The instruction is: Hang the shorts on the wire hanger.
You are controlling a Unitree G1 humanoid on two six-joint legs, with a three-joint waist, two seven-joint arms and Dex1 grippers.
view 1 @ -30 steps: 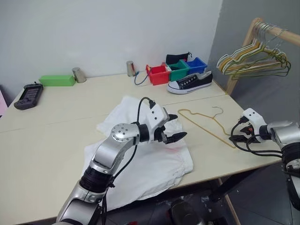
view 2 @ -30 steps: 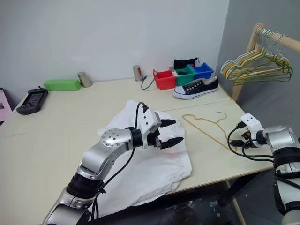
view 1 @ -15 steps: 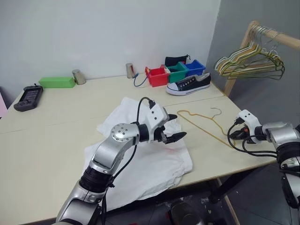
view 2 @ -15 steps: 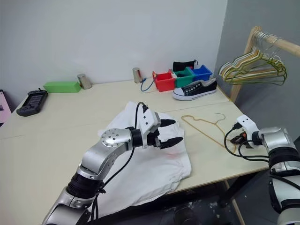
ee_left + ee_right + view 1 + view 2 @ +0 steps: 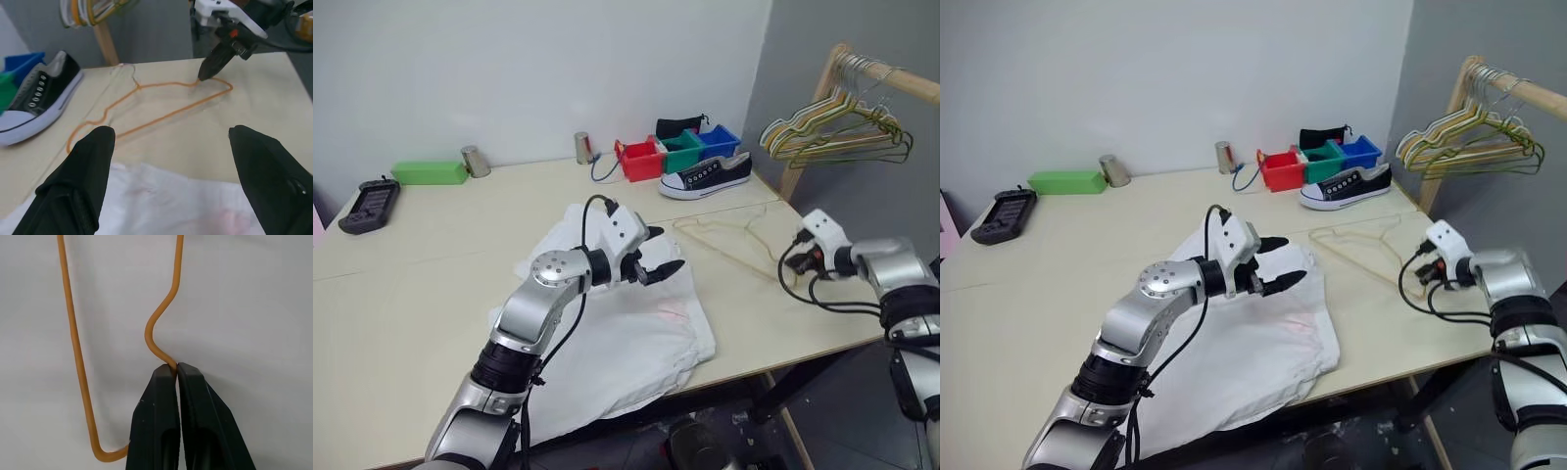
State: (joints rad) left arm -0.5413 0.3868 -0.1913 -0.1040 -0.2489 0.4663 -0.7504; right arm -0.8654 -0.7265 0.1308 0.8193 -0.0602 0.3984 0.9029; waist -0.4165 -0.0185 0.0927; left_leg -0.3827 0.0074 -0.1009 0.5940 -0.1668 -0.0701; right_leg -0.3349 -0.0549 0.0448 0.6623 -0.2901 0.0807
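- The right gripper (image 5: pixel 176 369) has its fingers (image 5: pixel 159 421) closed on the hanger (image 5: pixel 161 105), pinching the wire at one end of the triangle, near the surface's (image 5: pixel 431 284) right edge.
- In the head views the hanger looks partly raised off the surface at the held end; how much of it rests there I cannot tell.
- The left gripper (image 5: pixel 656 262) hovers over the shorts (image 5: pixel 636 343) with its fingers (image 5: pixel 88 166) spread wide and nothing between them.
- The shorts lie crumpled on the surface in front of the robot, near its front edge, just beside the hanger and not on it.
- Done, as I judge it: the hanger is gripped. That is the opening step only.
- Left: take hold of the shorts, bring hanger and fabric together, and get the shorts draped over or threaded on the wire so they hang.
- The thin wire pinched at one end may swing or twist once lifted clear, so the draping will likely need care.
- A shoe (image 5: pixel 705 174) and coloured bins (image 5: pixel 671 152) sit at the far side, well apart from the work.
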